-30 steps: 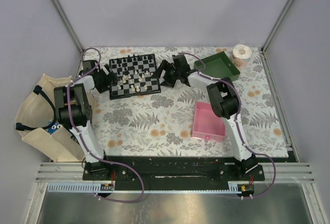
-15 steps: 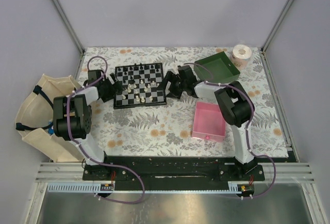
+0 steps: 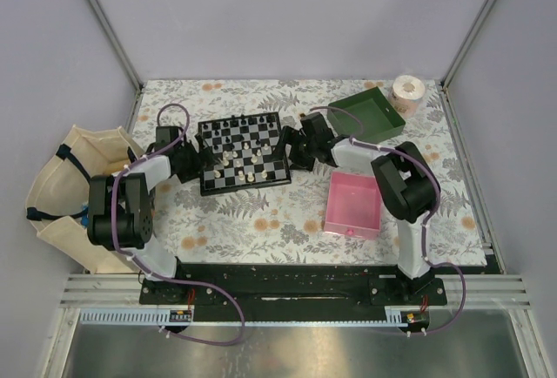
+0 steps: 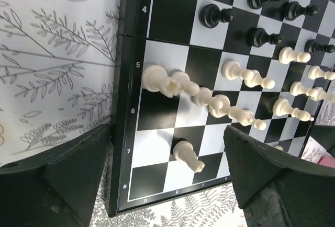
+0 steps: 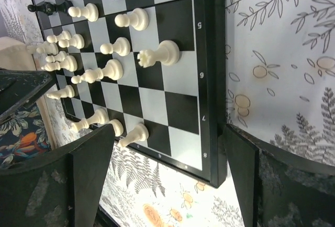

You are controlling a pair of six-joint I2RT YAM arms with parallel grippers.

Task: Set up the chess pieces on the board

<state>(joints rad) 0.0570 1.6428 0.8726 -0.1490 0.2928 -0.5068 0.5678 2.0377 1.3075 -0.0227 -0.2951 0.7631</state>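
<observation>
The board [image 3: 264,145] lies at the back middle of the table, slightly turned. Black chess pieces [image 3: 228,131] stand on its far half and cream-white ones [image 3: 246,169] on its near half, scattered. My left gripper [image 3: 193,162] sits at the board's left edge and my right gripper [image 3: 292,148] at its right edge. Both are open. In the left wrist view my left gripper [image 4: 167,130] straddles a near corner of the board [image 4: 167,12], with a cream piece [image 4: 187,155] between the fingers. In the right wrist view my right gripper [image 5: 168,130] straddles the other near corner of the board [image 5: 183,114].
A pink tray [image 3: 352,205] lies right of the board, near the right arm. A green tray [image 3: 367,114] and a roll of paper towel sit at the back right. A cloth bag [image 3: 61,195] hangs off the table's left side.
The board has slid toward the near side and a little right, turning slightly. Both grippers moved along with it at its edges.
</observation>
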